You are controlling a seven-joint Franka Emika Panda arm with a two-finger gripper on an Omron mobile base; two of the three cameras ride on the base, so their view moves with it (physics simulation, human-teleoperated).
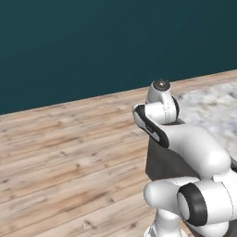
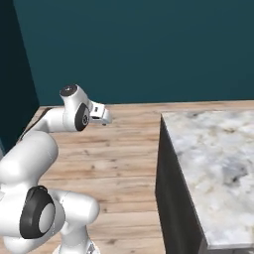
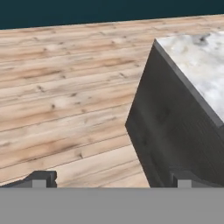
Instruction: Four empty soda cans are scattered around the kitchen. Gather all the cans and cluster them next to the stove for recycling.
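Arm folded beside a marble-topped bench, end effector spread wide and empty.

In the hand view the end effector shows two dark fingertips far apart at the bottom edge, one over the wooden floor and one against the bench's dark side panel, with nothing between them. The bench has a mottled grey-white top; its right and near parts are cut off by the picture edges in the right base view, and in the left base view the arm hides much of its near corner. What shows of the top carries no soda can, and no stove can be seen, so where the cans lie cannot be told. A teal wall closes the scene behind the floor. In the right base view the wrist points toward the bench's left edge.
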